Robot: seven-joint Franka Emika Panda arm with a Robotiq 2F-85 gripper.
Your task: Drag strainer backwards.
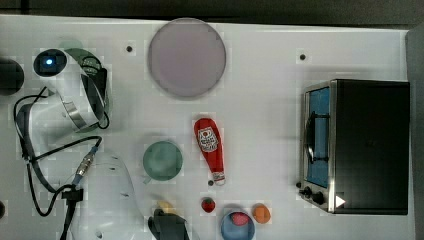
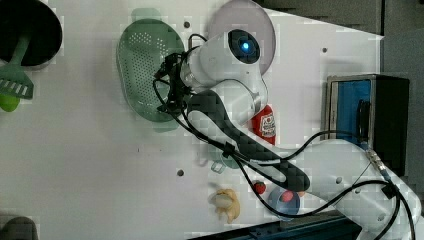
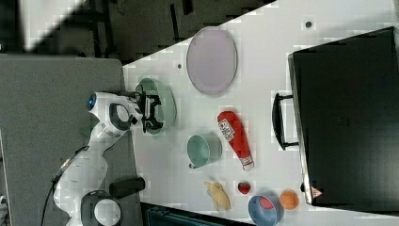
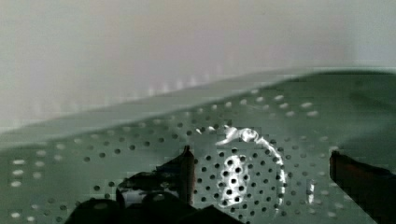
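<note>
1. Strainer (image 2: 142, 70): pale mint-green, oval, bowl dotted with holes, lying on the white table (image 2: 90, 165) directly beneath the gripper (image 4: 259, 161).
2. Gripper: fingers (image 4: 184, 168) spread wide, hanging down inside the perforated bowl, nothing clamped between them; contact with the bowl floor impossible to tell.
3. In the wrist view, the strainer's wide rim rising just beyond the fingertips, pale table past it.
4. In the left view, gripper (image 2: 167, 85) over the strainer's side toward the left view's right; bare table stretching toward the left view's left and bottom, well away from the gripper.
5. Near the far table corner on the left view's left: dark round container (image 2: 27, 30) with a green slotted spatula (image 2: 17, 80), well apart from the strainer.
6. Lilac plate (image 1: 186, 57) just beside the gripper's arm, on the left view's right.
7. Farther out: green cup (image 1: 162, 160), red ketchup bottle (image 1: 209, 147), then the toaster oven (image 1: 360, 145).
8. Along the table edge, well apart from the gripper: banana (image 3: 217, 195), strawberry (image 3: 243, 187), blue bowl (image 3: 265, 209), orange (image 3: 288, 199).
</note>
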